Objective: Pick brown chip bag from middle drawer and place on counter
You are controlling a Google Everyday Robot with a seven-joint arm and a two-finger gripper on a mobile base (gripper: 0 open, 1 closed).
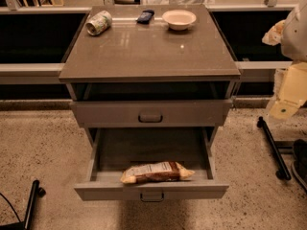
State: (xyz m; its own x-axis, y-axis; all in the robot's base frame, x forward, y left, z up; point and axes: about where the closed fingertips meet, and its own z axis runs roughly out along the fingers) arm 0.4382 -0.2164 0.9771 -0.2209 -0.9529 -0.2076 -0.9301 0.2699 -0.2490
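the gripper point(286, 97) hangs at 3 o'clock, off the right edge of the cabinet and apart from it; whether it is open or closed i cannot tell. the middle drawer point(192, 190) stands pulled out toward 6 o'clock, its top open. the brown chip bag point(157, 172) lies flat against the drawer's front wall, long axis running 9 to 3 o'clock. its pale label side faces up, with a dark brown band along the near edge and tan ends. behind it, toward 12, the drawer floor is open. on the worktop point(148, 56) a tipped can point(99, 22), a small dark object point(145, 16) and a bowl point(179, 19) keep to the far edge from 11 to 1 o'clock, leaving open slab toward the near edge.
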